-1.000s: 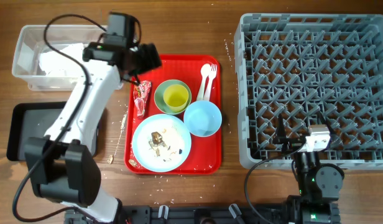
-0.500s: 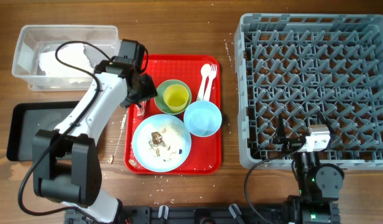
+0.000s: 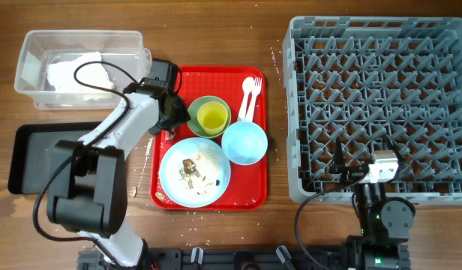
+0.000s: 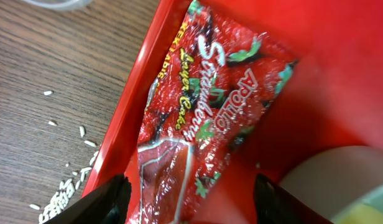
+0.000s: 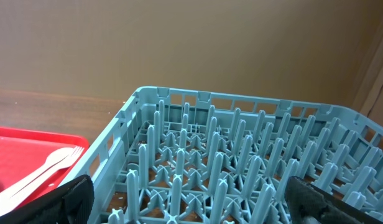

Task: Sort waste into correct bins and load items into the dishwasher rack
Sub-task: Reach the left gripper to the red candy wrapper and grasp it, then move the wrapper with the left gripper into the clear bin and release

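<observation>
The red-and-white wrapper [image 4: 204, 118] lies at the left edge of the red tray [image 3: 250, 193]. My left gripper [image 4: 188, 199] is open just above it, fingers on either side; overhead the arm [image 3: 167, 101] hides the wrapper. The yellow cup [image 3: 211, 115] sits in the green bowl [image 3: 195, 109]. The blue bowl [image 3: 244, 143], the blue plate [image 3: 216, 161] with brown scraps [image 3: 190, 166], and the white spoon and fork [image 3: 250, 94] are on the tray. White napkins [image 3: 70, 73] lie in the clear tub [image 3: 36, 45]. The black tray [image 3: 32, 157] is at the left. My right gripper [image 5: 188, 199] is open over the grey rack [image 3: 381, 105].
Rice crumbs [image 4: 61, 193] lie on the wood table left of the red tray, also overhead [image 3: 145, 161]. The rack's pegs [image 5: 241, 162] stand close below the right gripper.
My left arm has lowered at the red tray's left edge over the wrapper. The right arm has not moved.
</observation>
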`<state>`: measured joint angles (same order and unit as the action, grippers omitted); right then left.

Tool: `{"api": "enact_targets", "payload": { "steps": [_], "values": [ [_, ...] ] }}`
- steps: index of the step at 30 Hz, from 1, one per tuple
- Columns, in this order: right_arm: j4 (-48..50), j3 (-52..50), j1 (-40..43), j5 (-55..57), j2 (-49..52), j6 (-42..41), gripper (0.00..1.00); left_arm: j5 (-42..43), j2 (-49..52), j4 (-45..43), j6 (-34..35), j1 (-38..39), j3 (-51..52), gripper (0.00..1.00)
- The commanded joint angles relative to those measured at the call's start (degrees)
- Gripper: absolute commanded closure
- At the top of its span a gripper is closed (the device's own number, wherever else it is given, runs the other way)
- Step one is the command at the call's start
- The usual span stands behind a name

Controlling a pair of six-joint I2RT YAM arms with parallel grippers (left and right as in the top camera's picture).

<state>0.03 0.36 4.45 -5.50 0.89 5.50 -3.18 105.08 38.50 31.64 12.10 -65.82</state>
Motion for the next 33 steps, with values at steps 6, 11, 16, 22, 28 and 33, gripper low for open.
{"api": "enact_targets", "payload": {
  "steps": [6,11,16,22,28,33],
  "values": [
    [0.22,-0.07,0.28,0.50,-0.35,0.52,0.00,0.09,1.92,-2.10,-4.87,1.05,0.63,0.39],
    [0.22,-0.07,0.28,0.50,-0.35,0.50,0.00,0.11,4.76,-2.08,-3.78,1.29,0.63,0.41],
    [0.22,-0.07,0.28,0.50,-0.35,0.52,0.00,0.09,5.70,-2.14,-3.78,1.29,0.44,0.63],
    [0.22,-0.07,0.28,0.50,-0.35,0.52,0.00,0.07,3.80,1.53,-3.21,1.29,-4.81,0.96],
    [0.22,-0.07,0.28,0.50,-0.35,0.52,0.00,-4.63,-3.28,-0.63,-2.86,0.85,-12.22,0.96],
    [0.22,-0.07,0.28,0.50,-0.35,0.50,0.00,-16.26,-6.84,-11.34,-2.64,-1.88,-12.52,0.96]
  ]
}}
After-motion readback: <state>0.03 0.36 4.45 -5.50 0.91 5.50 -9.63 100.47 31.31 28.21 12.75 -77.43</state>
